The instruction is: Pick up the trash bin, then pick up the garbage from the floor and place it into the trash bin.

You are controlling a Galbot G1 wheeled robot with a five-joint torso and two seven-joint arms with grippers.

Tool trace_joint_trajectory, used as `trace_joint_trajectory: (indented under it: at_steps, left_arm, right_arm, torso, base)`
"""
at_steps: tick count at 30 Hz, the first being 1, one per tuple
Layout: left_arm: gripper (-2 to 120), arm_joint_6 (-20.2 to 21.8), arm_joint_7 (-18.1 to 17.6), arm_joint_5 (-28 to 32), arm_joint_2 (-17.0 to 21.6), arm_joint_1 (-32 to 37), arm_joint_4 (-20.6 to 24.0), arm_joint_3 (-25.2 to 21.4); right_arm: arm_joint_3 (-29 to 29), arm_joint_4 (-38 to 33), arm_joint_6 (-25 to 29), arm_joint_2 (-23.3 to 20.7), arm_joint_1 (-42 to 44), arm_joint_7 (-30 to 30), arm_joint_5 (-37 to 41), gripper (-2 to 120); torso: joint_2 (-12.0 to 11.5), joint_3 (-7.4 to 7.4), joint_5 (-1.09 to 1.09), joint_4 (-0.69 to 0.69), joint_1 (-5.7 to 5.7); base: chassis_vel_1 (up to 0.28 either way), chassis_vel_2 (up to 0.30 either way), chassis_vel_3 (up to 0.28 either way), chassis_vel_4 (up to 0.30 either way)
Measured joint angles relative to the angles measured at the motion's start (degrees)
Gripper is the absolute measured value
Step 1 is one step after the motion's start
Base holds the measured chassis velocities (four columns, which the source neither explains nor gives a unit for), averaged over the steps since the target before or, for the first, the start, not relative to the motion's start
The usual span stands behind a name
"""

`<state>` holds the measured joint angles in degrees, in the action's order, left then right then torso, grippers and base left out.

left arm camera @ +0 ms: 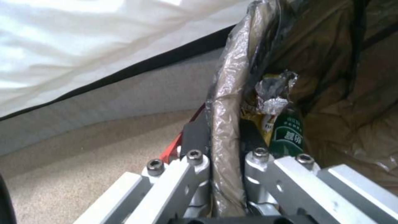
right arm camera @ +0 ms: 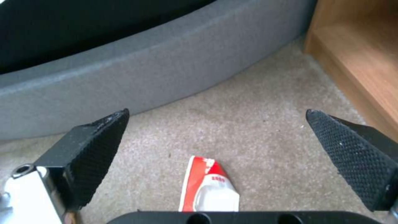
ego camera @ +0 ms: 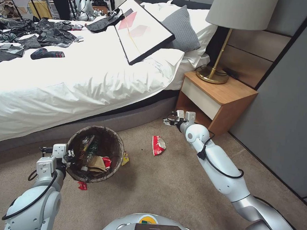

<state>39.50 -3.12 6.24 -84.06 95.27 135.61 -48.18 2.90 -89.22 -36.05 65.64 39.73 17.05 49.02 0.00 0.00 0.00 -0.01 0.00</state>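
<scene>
Trash bin (ego camera: 95,153) at 7 o'clock, rim pinched by left gripper (ego camera: 68,155), part-filled. Right gripper (ego camera: 167,121) spread wide above red-white wrapper (ego camera: 158,145) on carpet (ego camera: 177,186), centre frame. Pickup step; next likely needs straight descent, firm close.

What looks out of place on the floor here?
A red-white wrapper lies loose on the carpet by the nightstand; a yellow wrapper and red scrap sit beside the bin, not in it.

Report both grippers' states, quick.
Left gripper: shut on the trash bin rim.
Right gripper: open, empty, above the red-white wrapper.
</scene>
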Motion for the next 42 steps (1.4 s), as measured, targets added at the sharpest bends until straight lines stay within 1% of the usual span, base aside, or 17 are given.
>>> trace_joint_trajectory:
  at_steps: [6,8,9,10,12,15,16,21,23,29,31,32,35,36,39,40,42]
  left_arm:
    - [4,-0.1,0.1,-0.3,-0.3,0.1,-0.3,0.4]
    - [4,-0.2,0.1,-0.5,-0.4,0.2,-0.3,0.4]
    - [4,-0.2,0.1,-0.5,-0.4,0.2,-0.3,0.4]
    - [4,-0.2,0.1,-0.6,-0.5,0.3,-0.2,0.4]
    - [4,-0.2,0.1,-0.6,-0.5,0.5,-0.1,0.4]
    - [4,-0.2,0.1,-0.7,-0.5,0.6,-0.1,0.3]
    - [4,-0.3,0.1,-0.7,-0.5,0.8,-0.1,0.2]
    - [4,-0.3,0.1,-0.7,-0.5,1.0,0.1,0.2]
    - [4,-0.3,0.2,-0.6,-0.3,1.0,0.1,0.1]
    - [4,-0.3,0.1,-0.6,-0.2,0.6,-0.1,0.5]
    - [4,-0.3,0.1,-0.7,-0.2,0.5,-0.2,0.8]
    - [4,-0.3,0.1,-0.7,-0.2,0.5,-0.2,0.8]
    - [4,-0.3,0.2,-0.7,-0.1,0.6,-0.2,0.7]
    - [4,-0.3,0.2,-0.7,-0.1,0.6,-0.2,0.7]
    - [4,-0.3,0.2,-0.7,0.0,0.9,-0.2,0.6]
    - [4,-0.3,0.2,-0.7,0.0,0.9,-0.2,0.6]
    - [4,-0.4,0.2,-0.7,0.0,1.0,-0.2,0.6]
  right_arm:
    - [-0.8,1.4,0.3,1.2,0.3,-1.0,-0.6,100]
    - [-1.7,4.2,0.8,3.3,0.2,-1.5,-1.9,100]
    - [-1.7,4.2,0.8,3.3,0.2,-1.5,-1.9,100]
    - [-2.0,5.9,1.1,4.4,0.1,-1.8,-2.6,100]
    - [-2.4,8.5,1.6,6.2,-0.1,-2.1,-3.6,100]
    - [-2.5,10.3,1.9,7.2,-0.1,-2.4,-4.5,100]
    - [-2.2,12.0,2.3,8.1,0.1,-2.7,-5.9,100]
    - [-1.2,14.8,3.3,8.7,1.6,-3.4,-8.1,100]
    - [-0.4,16.1,4.0,8.7,2.9,-3.9,-9.0,100]
    - [0.5,18.6,4.8,8.7,4.0,-4.3,-9.6,100]
    - [0.7,21.0,5.6,9.1,4.0,-4.5,-10.4,100]
    - [0.7,21.0,5.6,9.1,4.0,-4.5,-10.4,100]
    - [0.7,25.6,7.0,10.4,3.1,-5.5,-12.5,100]
    - [0.7,25.6,7.0,10.4,3.1,-5.5,-12.5,100]
    - [0.4,30.6,8.7,12.0,0.9,-7.4,-15.0,100]
    - [0.4,30.6,8.7,12.0,0.9,-7.4,-15.0,100]
    - [-0.1,32.7,9.3,12.7,-0.5,-8.0,-16.1,100]
  torso:
    - [0.0,0.0,-0.01,0.0,0.0]
    - [0.0,0.0,0.0,0.01,0.0]
    - [0.0,0.0,0.0,0.01,0.0]
    - [0.0,0.0,0.0,0.03,0.0]
    - [0.0,0.0,0.0,0.03,0.0]
    - [0.0,0.0,0.0,0.03,0.0]
    - [0.0,0.0,-0.01,0.02,0.0]
    - [0.0,0.0,0.0,0.02,0.0]
    - [0.0,0.0,0.0,0.0,0.0]
    - [0.0,0.0,0.01,0.0,0.0]
    - [0.0,0.0,0.0,0.0,0.0]
    - [0.0,0.0,0.0,0.0,0.0]
    - [0.0,0.0,0.01,0.01,0.0]
    - [0.0,0.0,0.01,0.01,0.0]
    - [0.0,0.0,0.01,0.02,0.0]
    - [0.0,0.0,0.01,0.02,0.0]
    - [0.0,0.0,0.0,0.02,0.0]
  base:
    - [0.0,0.0,0.0,0.0]
    - [0.0,0.0,0.0,0.0]
    - [0.0,0.0,0.0,0.0]
    - [0.0,0.0,0.0,0.0]
    - [0.0,0.0,0.0,0.0]
    - [0.0,0.0,0.0,0.0]
    - [0.0,0.0,0.0,0.0]
    - [0.0,0.0,0.0,0.0]
    - [0.0,0.0,0.0,0.0]
    - [0.0,0.0,0.0,0.0]
    - [0.0,0.0,0.0,0.0]
    - [0.0,0.0,0.0,0.0]
    - [0.0,0.0,0.0,0.0]
    - [0.0,0.0,0.0,0.0]
    - [0.0,0.0,0.0,0.0]
    - [0.0,0.0,0.0,0.0]
    - [0.0,0.0,0.0,0.0]
